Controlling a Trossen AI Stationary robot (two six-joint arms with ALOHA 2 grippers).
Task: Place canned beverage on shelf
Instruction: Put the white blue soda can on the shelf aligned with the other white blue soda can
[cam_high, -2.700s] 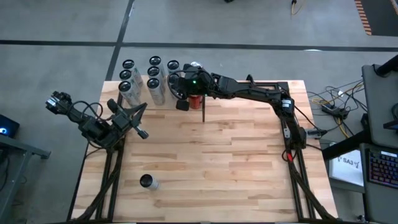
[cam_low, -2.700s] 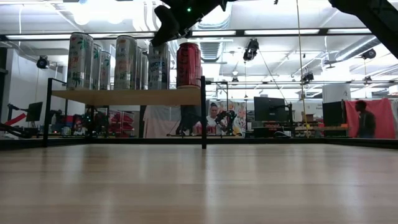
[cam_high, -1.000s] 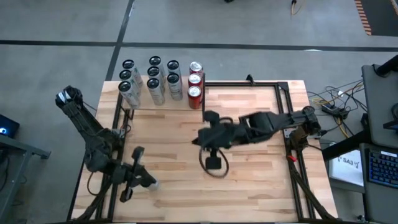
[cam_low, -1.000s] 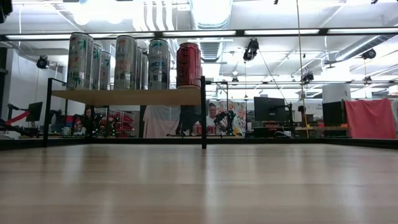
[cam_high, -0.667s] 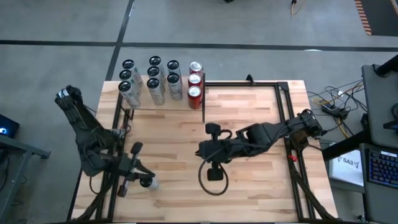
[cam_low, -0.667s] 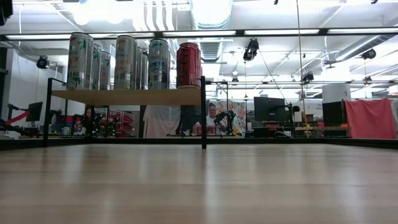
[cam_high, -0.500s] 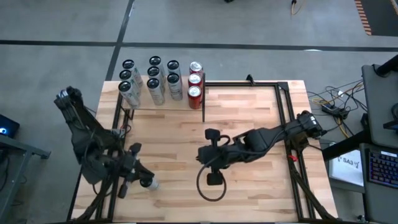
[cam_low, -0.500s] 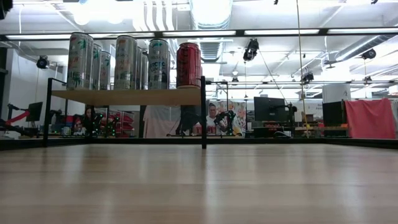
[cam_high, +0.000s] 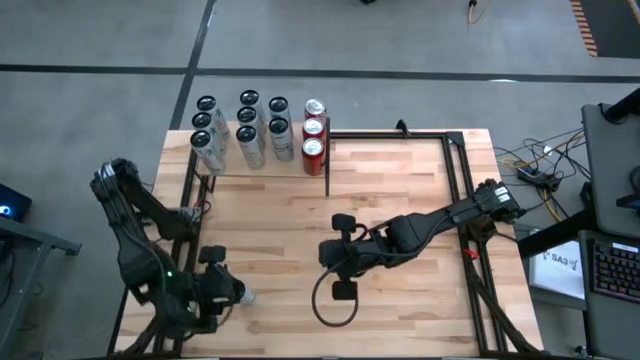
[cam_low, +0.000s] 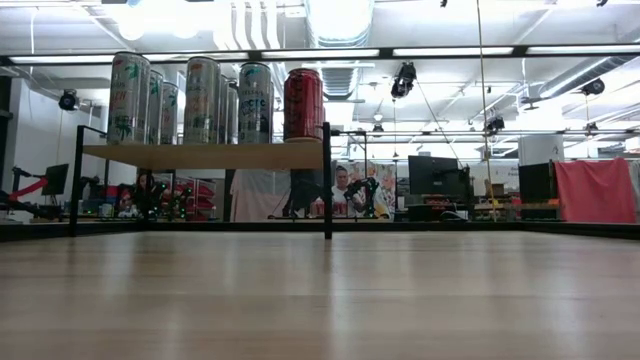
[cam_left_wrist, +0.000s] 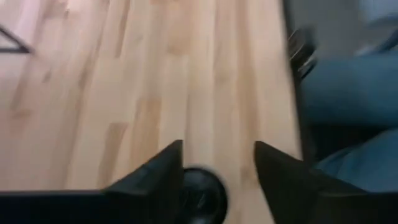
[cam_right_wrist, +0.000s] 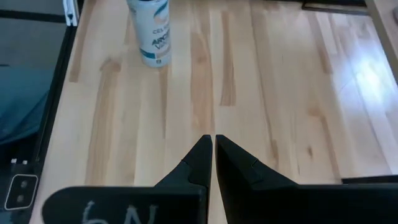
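silver cans on shelf (cam_high: 243, 128): 8 | red cans (cam_high: 314, 130): 3 | pale can on table (cam_right_wrist: 149, 31): 1 | arms: 2

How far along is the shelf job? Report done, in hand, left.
Done: eleven cans stand on the shelf. In hand: the left gripper, open, is over the last can on the table, not yet gripping it. The right gripper waits shut at mid-table. Left: grasp that can, lift it and set it on the shelf.
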